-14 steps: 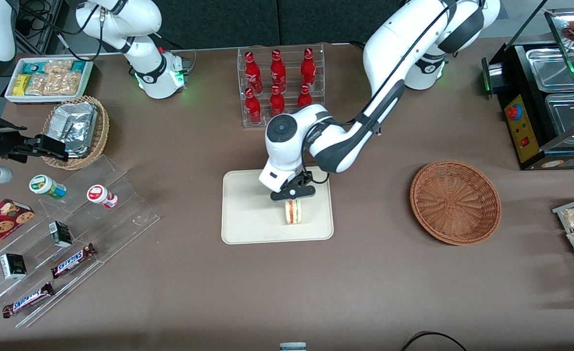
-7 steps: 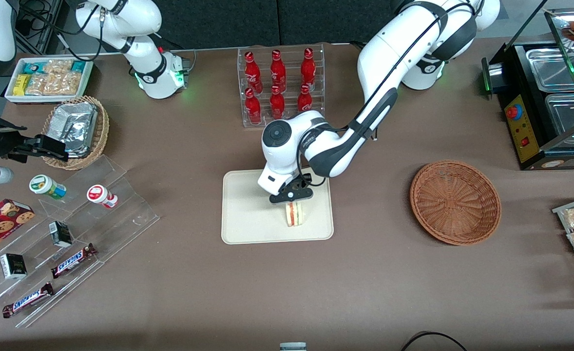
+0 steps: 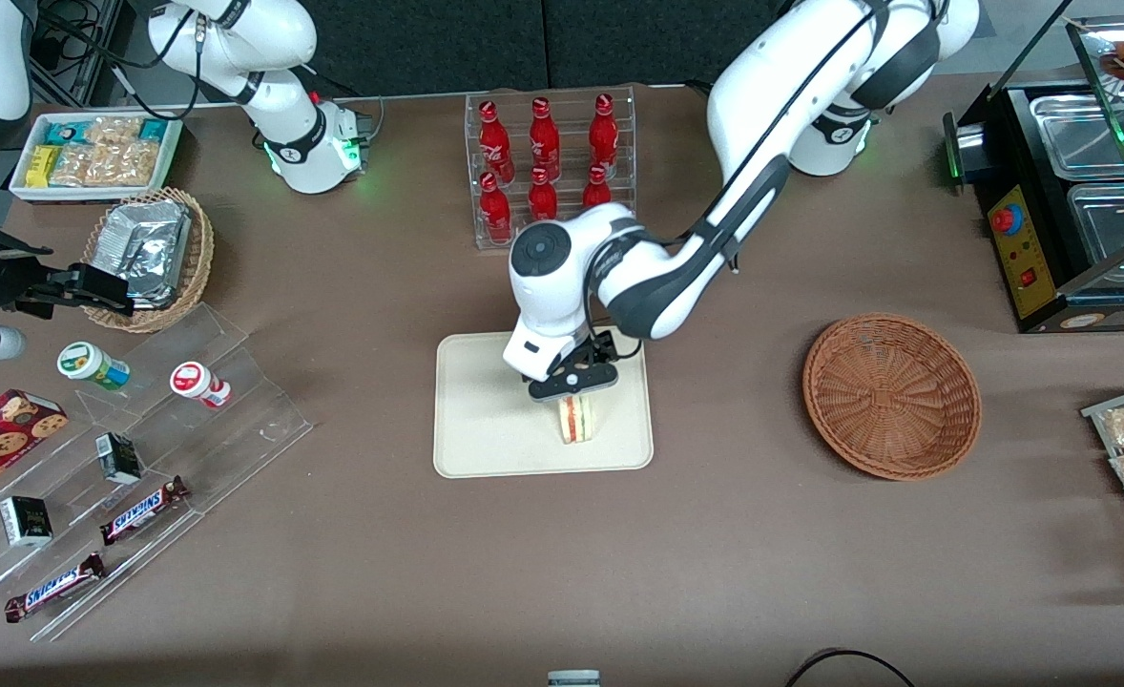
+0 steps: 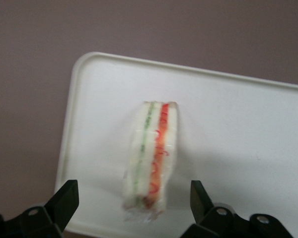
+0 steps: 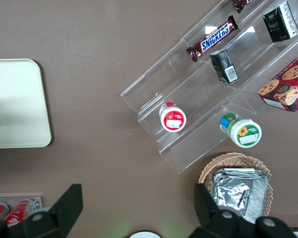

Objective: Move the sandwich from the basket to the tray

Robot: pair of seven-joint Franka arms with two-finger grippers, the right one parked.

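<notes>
The sandwich (image 3: 576, 420) (image 4: 151, 156), a white wedge with red and green filling, stands on its edge on the cream tray (image 3: 486, 429) (image 4: 238, 134). My left gripper (image 3: 572, 384) (image 4: 134, 203) hangs just above it, open, with its black fingers (image 4: 64, 201) well apart on either side and touching nothing. The reddish-brown wicker basket (image 3: 891, 394) sits toward the working arm's end of the table and holds nothing.
A clear rack of red bottles (image 3: 548, 162) stands farther from the front camera than the tray. Toward the parked arm's end are a clear stepped shelf with snack bars and jars (image 3: 133, 458), a tan basket of foil packets (image 3: 147, 253) and a white snack box (image 3: 94, 153). A black food warmer (image 3: 1068, 191) stands by the basket's end.
The gripper has let go of the sandwich and risen slightly above it; the sandwich stays standing on the tray.
</notes>
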